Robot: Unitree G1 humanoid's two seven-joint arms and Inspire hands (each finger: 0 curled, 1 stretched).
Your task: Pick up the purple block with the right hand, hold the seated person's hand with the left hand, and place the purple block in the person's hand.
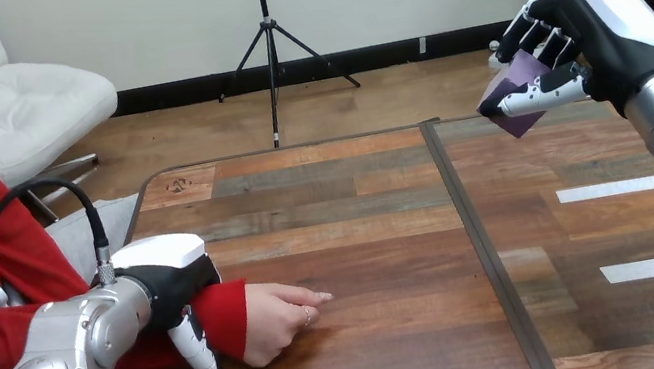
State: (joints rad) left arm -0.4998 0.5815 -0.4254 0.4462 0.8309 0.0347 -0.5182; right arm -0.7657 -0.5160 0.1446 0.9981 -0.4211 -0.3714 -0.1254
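Progress, by my reckoning, is past halfway. I have the purple block [518, 90] pinched between the thumb and curled fingers of the right hand [596, 35], raised above the far right of the table [363, 239]. My left hand [171, 273] sits over the person's wrist at the near left, thumb hooked down the red sleeve [224, 314], clasping it. The person's hand [281, 319] rests on the wood with fingers curled in; I judge it must open before delivery. The block looks matte, flat-faced and sharp-cornered; the tabletop is smooth plank-patterned wood.
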